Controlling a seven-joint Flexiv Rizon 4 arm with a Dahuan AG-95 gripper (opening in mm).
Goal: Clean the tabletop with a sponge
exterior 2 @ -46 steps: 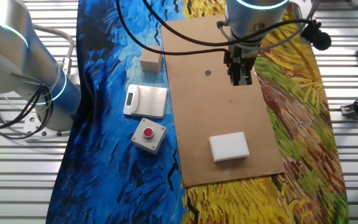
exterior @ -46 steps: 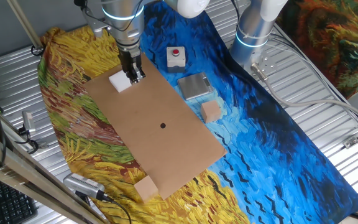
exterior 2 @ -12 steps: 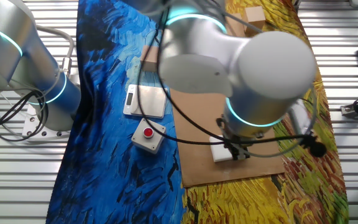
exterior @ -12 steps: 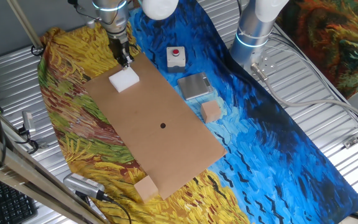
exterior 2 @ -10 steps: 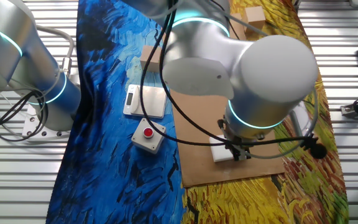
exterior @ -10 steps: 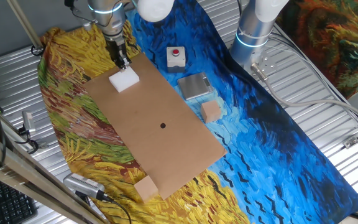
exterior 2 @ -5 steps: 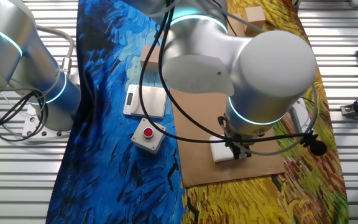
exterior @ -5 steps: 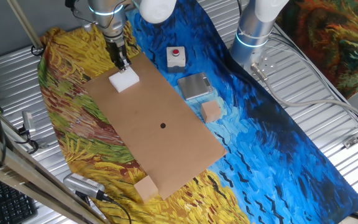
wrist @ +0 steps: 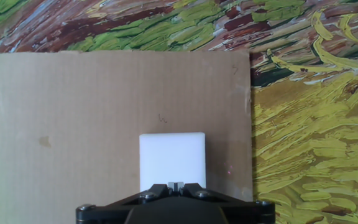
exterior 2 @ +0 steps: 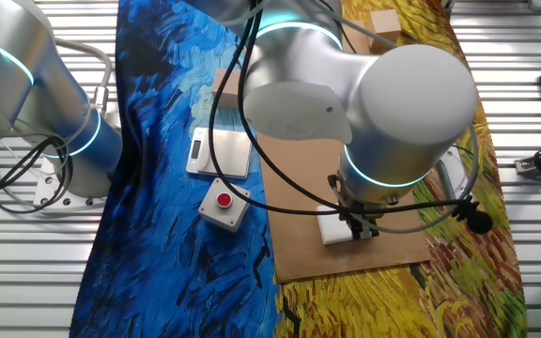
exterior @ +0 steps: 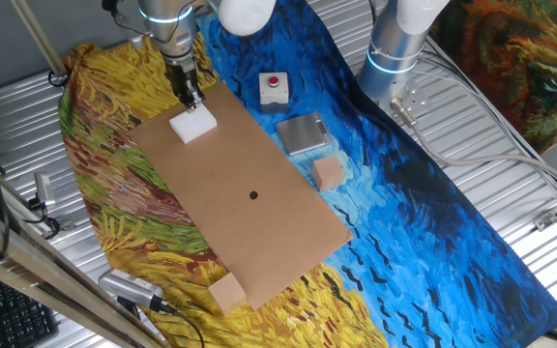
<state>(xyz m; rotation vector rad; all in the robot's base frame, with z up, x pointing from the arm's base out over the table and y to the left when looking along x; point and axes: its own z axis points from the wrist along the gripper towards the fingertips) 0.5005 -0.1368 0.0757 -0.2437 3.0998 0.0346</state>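
Lighting: even, bright, diffuse overhead; shadows faint. Fixed views sharp. My arm (exterior 2: 364,103) looms large and soft-focused. Hand view slightly soft, colours saturated, no glare.

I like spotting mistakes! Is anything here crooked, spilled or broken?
Nothing looks spilled or broken. The white sponge lies flat near a corner of the cardboard tabletop. One wooden cube sits at the board's opposite end, on the cloth beside its edge.

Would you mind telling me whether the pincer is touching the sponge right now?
Cannot tell. In the hand view the pincer overlaps the sponge's near edge, but neither contact nor gap shows; the arm blocks the other fixed view.
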